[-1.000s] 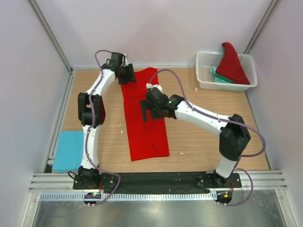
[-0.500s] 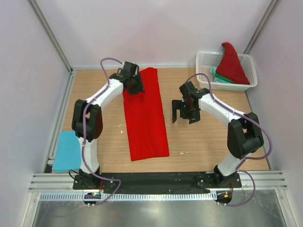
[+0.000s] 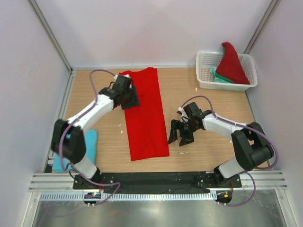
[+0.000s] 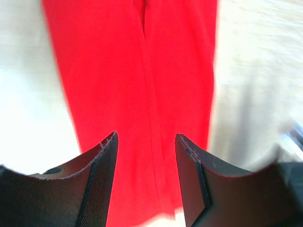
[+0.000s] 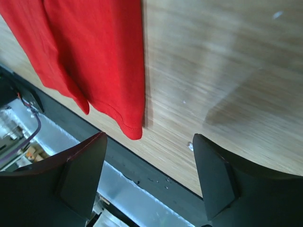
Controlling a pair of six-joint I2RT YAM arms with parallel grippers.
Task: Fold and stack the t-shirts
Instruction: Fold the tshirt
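A bright red t-shirt lies flat on the wooden table as a long narrow strip running from far to near. It runs down the middle of the left wrist view, and its near hem corner shows in the right wrist view. My left gripper is open and empty, just above the strip's far left part. My right gripper is open and empty over bare wood to the right of the strip's near end. A folded light blue t-shirt lies at the left edge, partly hidden by my left arm.
A white lattice basket stands at the far right and holds another red t-shirt and a teal-green one. A black rail and metal trim run along the table's near edge.
My left gripper has drawn back along the strip's left edge toward the near left. My right gripper has left the shirt and swung right, then nearer, to beside the strip's near end.
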